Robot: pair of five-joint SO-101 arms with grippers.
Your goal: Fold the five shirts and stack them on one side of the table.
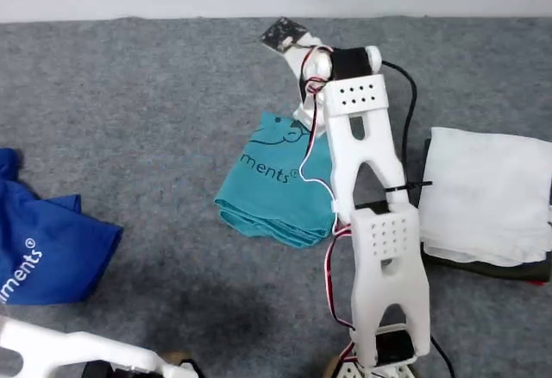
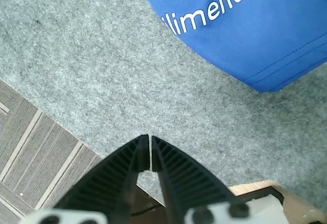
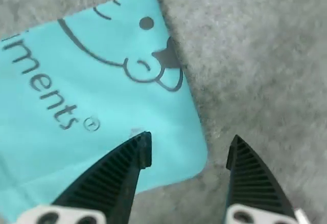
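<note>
A folded teal shirt [image 1: 278, 184] with dark print lies mid-table. My right gripper [image 3: 190, 150] hangs open just above the teal shirt's [image 3: 92, 96] far corner, one finger over the cloth and the other over bare carpet. The right arm [image 1: 366, 179] stretches from the near edge across the shirt's right side. A blue shirt [image 1: 39, 244] lies loose at the left edge. My left gripper [image 2: 151, 150] is shut and holds nothing, over grey cloth near the table edge, with the blue shirt [image 2: 255, 24] beyond it. A folded white shirt [image 1: 487, 192] sits on a dark one [image 1: 483, 266] at the right.
The table is covered in grey carpet-like fabric [image 1: 155, 110]. The left arm's white link [image 1: 78, 348] lies along the near left edge. Wood-pattern floor [image 2: 36, 142] shows past the table edge in the left wrist view.
</note>
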